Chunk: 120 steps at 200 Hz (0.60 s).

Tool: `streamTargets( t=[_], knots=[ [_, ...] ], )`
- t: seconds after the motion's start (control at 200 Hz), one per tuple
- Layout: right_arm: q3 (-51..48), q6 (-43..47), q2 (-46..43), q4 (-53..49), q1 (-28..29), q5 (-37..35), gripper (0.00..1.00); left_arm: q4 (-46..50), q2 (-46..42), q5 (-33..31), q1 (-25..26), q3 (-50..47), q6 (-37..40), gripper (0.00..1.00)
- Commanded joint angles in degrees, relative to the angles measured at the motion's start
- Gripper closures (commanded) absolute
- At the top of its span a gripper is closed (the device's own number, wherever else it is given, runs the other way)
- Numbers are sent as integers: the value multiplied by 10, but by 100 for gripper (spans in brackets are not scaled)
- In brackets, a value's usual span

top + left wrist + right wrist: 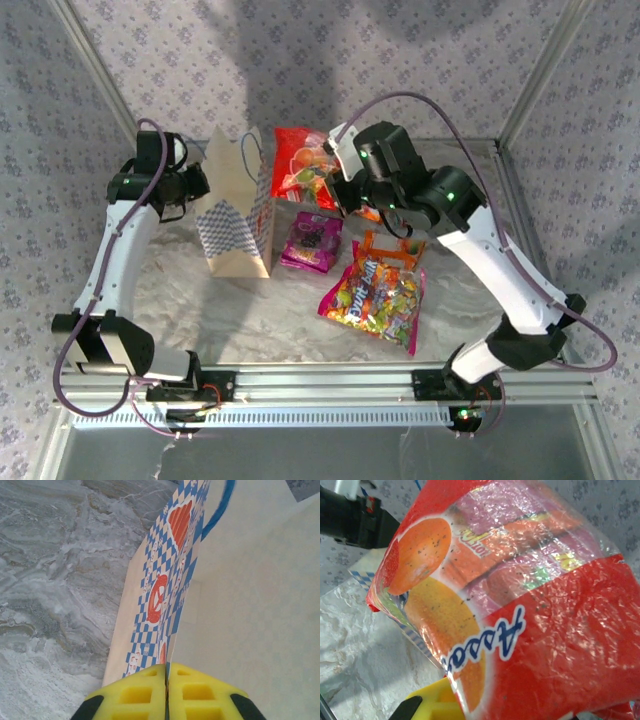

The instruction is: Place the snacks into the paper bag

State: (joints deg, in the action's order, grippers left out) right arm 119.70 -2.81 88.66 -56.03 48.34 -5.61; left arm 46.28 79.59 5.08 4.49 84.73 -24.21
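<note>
Left gripper (167,692): yellow fingers pressed together, pinching one paper wall at the rim of the cream paper gift bag with the blue-and-white checkered band (238,225). The bag stands upright toward the far-left corner of the tabletop (250,310). Its blue cord handle (220,505) arcs just past the pinch. How wide the mouth stands, I cannot tell.

Right gripper (340,192): closed on the right edge of the glossy red plastic candy packet (303,160). The packet is held off the tabletop near the far edge, just right of the bag's mouth.

Lying flat:
- Purple packet (312,240), just beside the bag's base.
- Orange packet (392,252), partly under the right arm.
- Large multicoloured packet with pink edges (375,295), mid-table.

Risks, as judged:
- The red packet looks broad against the mouth. A corner could catch the rim or the cord handle and fold the wall in.
- The bag is light and held by one wall only. A sideways shove from the packet could tip it or tear paper at the pinch.
- The glossy film may slide in the fingers. If it is let go short of the mouth, it lands outside the bag.
- The right arm swinging left could drag the orange packet.
</note>
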Motion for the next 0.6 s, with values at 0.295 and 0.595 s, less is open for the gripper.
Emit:
streamTargets(
  t=[0.295, 0.595],
  knots=[
    [178, 47, 74, 115, -1, 61, 100, -12, -45, 39, -2, -25, -15, 100],
    [263, 15, 157, 179, 12, 152, 100, -9, -58, 39, -3, -43, -19, 100]
  ],
)
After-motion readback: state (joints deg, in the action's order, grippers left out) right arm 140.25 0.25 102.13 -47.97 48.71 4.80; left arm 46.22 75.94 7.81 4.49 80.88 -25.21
